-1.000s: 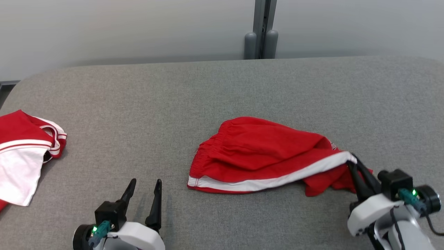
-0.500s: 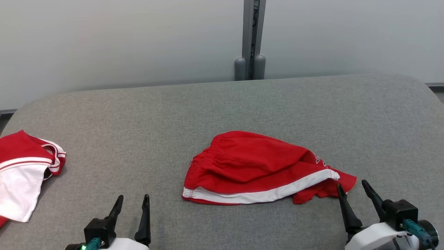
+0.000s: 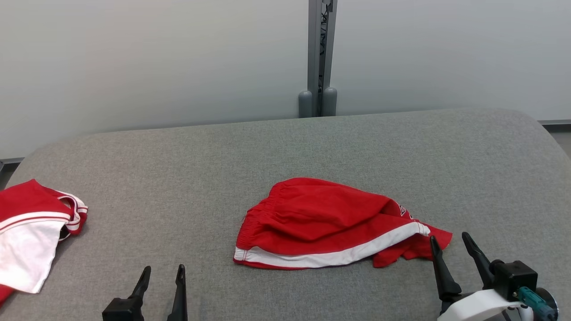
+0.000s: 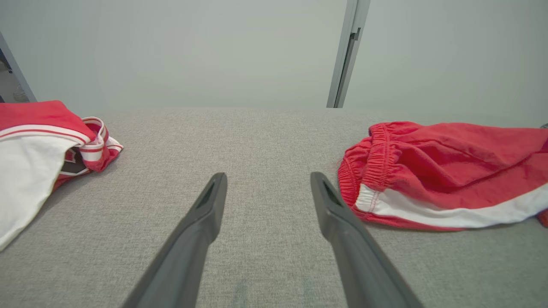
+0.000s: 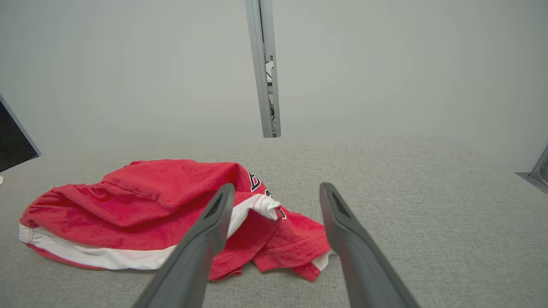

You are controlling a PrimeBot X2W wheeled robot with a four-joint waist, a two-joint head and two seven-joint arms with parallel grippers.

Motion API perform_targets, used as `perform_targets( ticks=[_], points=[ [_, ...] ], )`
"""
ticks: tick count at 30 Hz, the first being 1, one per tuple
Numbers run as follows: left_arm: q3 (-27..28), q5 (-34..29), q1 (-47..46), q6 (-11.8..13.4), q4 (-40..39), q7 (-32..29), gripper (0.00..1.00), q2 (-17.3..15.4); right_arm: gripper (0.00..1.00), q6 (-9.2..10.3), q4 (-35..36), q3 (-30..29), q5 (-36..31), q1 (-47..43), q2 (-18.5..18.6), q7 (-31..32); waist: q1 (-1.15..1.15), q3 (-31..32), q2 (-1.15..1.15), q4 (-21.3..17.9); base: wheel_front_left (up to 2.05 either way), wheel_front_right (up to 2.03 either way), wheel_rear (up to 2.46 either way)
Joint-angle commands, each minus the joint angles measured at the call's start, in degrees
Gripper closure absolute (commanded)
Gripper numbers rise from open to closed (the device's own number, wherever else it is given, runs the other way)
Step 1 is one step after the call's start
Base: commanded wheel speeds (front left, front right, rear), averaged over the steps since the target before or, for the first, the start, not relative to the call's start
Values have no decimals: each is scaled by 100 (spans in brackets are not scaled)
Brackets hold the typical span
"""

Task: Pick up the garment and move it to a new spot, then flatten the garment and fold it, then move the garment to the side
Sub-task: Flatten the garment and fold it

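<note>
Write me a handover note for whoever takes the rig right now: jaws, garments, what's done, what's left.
Left gripper: jaws open, empty, at the near side of the grey table, left of the red shorts.
Right gripper: jaws open, empty. A second ago it was shut on the red shorts' right end; it has let go and sits just short of it.
Red shorts, white stripe: mid-table, rumpled, right end bunched.
Red-and-white garment: at the table's left edge, apart from both grippers.
Done: red shorts set down.
Left: flatten, fold, move aside.

Seemingly a robotics lab: grey fabric-covered table (image 3: 285,147) before plain partition panels (image 3: 156,58).
</note>
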State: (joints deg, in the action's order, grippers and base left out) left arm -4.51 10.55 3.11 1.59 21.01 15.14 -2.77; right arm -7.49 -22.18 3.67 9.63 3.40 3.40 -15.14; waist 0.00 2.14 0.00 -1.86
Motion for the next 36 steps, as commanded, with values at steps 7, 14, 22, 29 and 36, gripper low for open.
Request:
perform_targets(
  ticks=[7, 14, 22, 29, 36],
  points=[
    [-112, 31, -74, -85, -22, 1, 0, -21, 0, 0, -70, 33, 54, -16, -24, 0, 0, -86, 0, 0, 0, 0, 0],
    [-377, 79, -320, -178, 20, 2, 0, -22, 0, 0, -166, 222, 208, 196, -27, 0, 0, -433, 0, -9, 0, 0, 0],
    [-661, 189, -713, -324, 155, 1, 0, -22, 0, 0, -160, 260, 396, 497, -31, 0, 0, -937, 0, 5, 0, 0, 0],
    [-728, 180, -956, -361, 228, 2, 0, -22, 0, 0, -120, 421, 525, 647, -31, 0, 0, -1215, 0, -4, 0, 0, 0],
    [-755, 222, -969, -343, 247, 2, 0, -22, 0, 0, 17, 554, 650, 539, -27, 0, 0, -1250, 0, -44, 0, 0, 0]
  ],
)
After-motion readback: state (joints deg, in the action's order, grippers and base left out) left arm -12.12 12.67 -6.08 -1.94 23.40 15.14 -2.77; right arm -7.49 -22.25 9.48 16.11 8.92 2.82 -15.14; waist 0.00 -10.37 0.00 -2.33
